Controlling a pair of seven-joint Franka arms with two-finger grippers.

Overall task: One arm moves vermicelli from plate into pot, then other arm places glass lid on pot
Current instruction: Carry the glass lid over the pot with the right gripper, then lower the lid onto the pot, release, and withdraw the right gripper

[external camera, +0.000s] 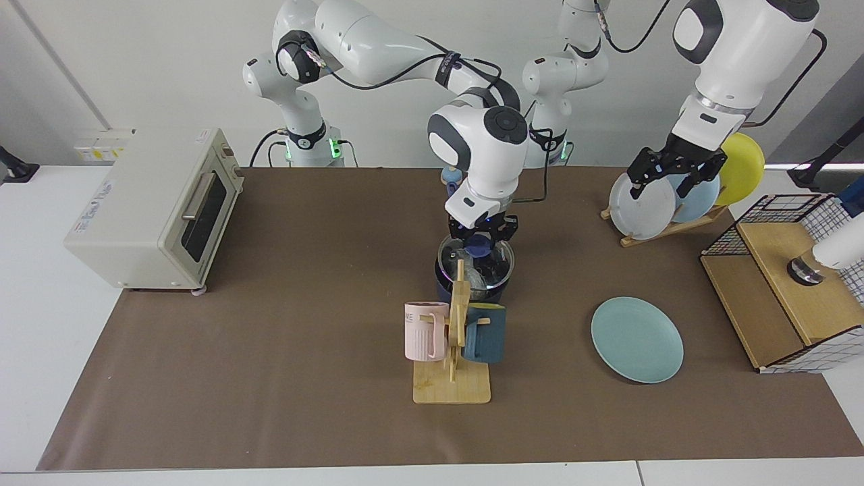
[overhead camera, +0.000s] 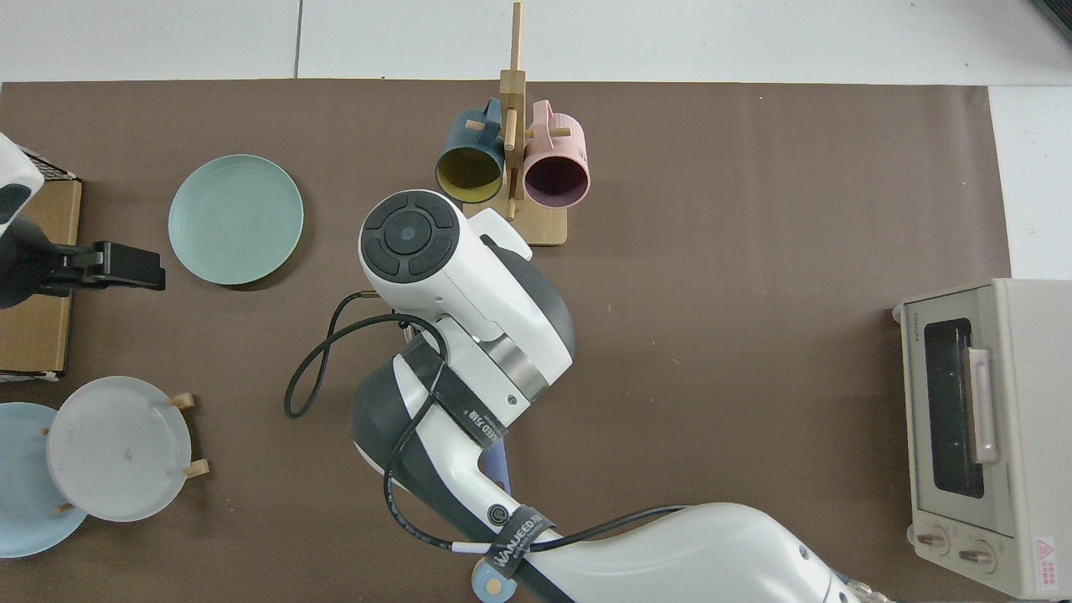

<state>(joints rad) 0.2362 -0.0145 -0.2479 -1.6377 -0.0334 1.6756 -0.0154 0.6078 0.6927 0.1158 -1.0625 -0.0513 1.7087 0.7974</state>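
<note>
My right gripper [external camera: 480, 233] is shut on the blue knob [external camera: 480, 244] of the glass lid [external camera: 496, 260]. It holds the lid over the mouth of the dark navy pot [external camera: 443, 287] at mid-table. I cannot tell whether the lid touches the rim. A pale tangle of vermicelli [external camera: 480, 275] shows through the glass. The teal plate [external camera: 636, 339] [overhead camera: 235, 219] lies bare. The left gripper [external camera: 668, 181] [overhead camera: 126, 266] hangs open above the plate rack, waiting. In the top view the right arm's wrist [overhead camera: 410, 234] hides pot and lid; only the pot's handle [overhead camera: 497, 465] shows.
A wooden mug rack [external camera: 453, 337] with a pink and a navy mug stands just in front of the pot. A toaster oven [external camera: 155, 209] sits at the mat's end. A plate rack [external camera: 665, 199] and a wire basket with a wooden shelf [external camera: 783, 283] stand at the other end.
</note>
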